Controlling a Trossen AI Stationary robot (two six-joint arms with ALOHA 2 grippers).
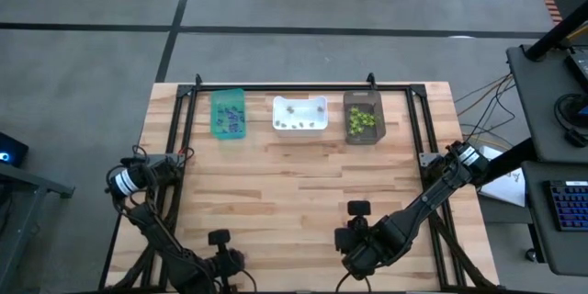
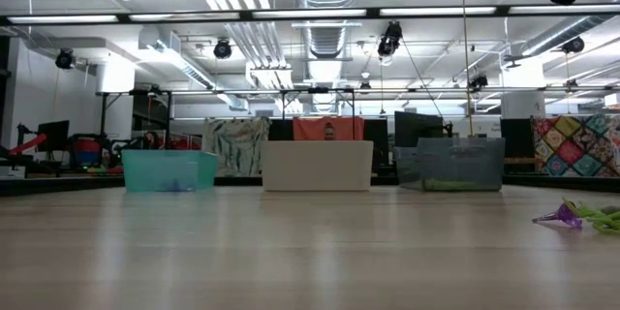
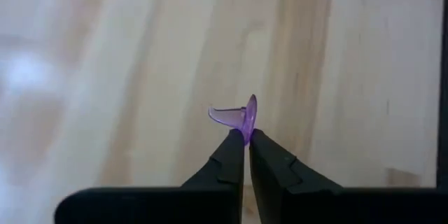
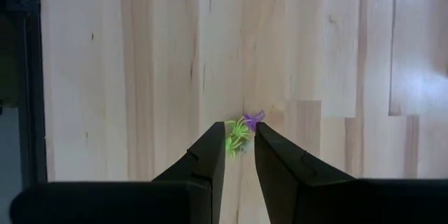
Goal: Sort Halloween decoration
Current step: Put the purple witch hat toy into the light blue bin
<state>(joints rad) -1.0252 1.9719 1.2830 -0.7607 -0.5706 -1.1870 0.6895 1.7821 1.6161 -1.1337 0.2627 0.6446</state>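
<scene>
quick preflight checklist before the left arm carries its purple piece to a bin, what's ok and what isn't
1. Left tool shut on the purple trinket: ok, though pinched only at the tips.
2. Teal bin already holds purple pieces, so it suits this one: ok.
3. White bin and dark brown bin stand in a row beside it, apart from each other: ok.
4. Bare tabletop between the left arm and the bins: ok.
5. Right tool hovers over a lime-green trinket and a second purple trinket; gripping either: no.
6. Right arm parked at the near edge, off the left arm's route: ok.
</scene>
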